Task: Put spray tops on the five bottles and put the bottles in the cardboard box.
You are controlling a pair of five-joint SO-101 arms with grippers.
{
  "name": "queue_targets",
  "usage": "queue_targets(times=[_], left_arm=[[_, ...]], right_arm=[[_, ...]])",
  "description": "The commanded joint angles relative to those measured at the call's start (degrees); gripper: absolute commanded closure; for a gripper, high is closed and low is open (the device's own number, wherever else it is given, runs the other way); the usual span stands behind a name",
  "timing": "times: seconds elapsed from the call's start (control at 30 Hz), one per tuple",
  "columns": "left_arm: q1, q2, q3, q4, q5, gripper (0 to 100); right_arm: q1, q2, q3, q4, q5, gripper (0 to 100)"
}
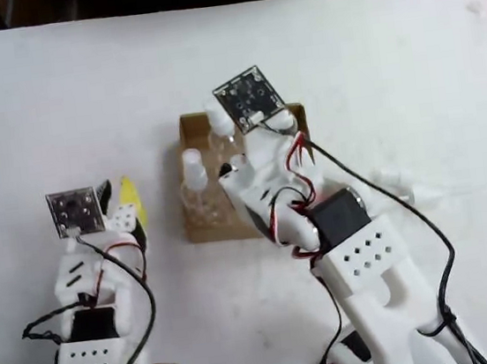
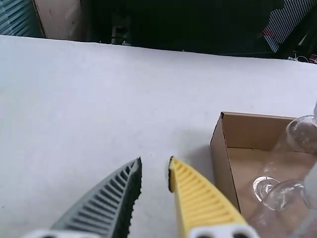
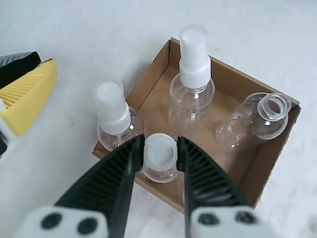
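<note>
As seen from its own wrist, right pincer is closed on a spray top. The black fingers sit one on each side of the cap, tips against it. That top sits on a clear bottle standing inside the box, against the wall nearest the wrist camera.

Right arm pose, from the high view: it comes in from the near right edge and angles up-left. Its wrist board is over the box, with the pincer pointing down into it.

Other contents of the box:
- corner bottle, capped and upright, just beside the held one
- tall bottle, capped and upright, further in
- open bottle, no top, bare neck showing, tilted toward the right-hand corner

Left pincer is parted, with a narrow gap between the grey finger and the yellow finger and nothing in it. It hangs low over bare counter, its tips aimed at the far edge. The box wall is just beside the yellow finger, not touching.

From above, the left arm sits at the near left, roughly straight, with the box to its right. Its yellow finger also shows at the edge of the right wrist view.

Something clear lies on the counter right of the right arm; can't tell what it is.
</note>
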Motion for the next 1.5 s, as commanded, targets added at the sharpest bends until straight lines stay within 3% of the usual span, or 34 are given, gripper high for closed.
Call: queue_targets(times=[0.0, 0.17, 0.93, 1.17, 1.47], left_arm=[[0.5, 0.0, -0.6, -1.4, -0.7, 91], [0.5, 0.0, -0.6, -1.4, -0.7, 91], [0.5, 0.0, -0.5, -1.7, -0.8, 91], [0.5, 0.0, -0.5, -1.7, -0.8, 91], [0.5, 0.0, -0.4, -1.8, -0.8, 91]], right_arm=[[-0.1, -0.2, -0.4, -1.4, 0.9, 94.7], [0.0, -0.2, -0.4, -1.3, 5.6, 94.7], [1.3, 6.5, 0.4, -1.6, 8.2, 93.9], [1.2, 6.5, 0.4, -1.2, 8.2, 72.8], [1.3, 6.5, -7.8, 4.0, 7.9, 72.3]])
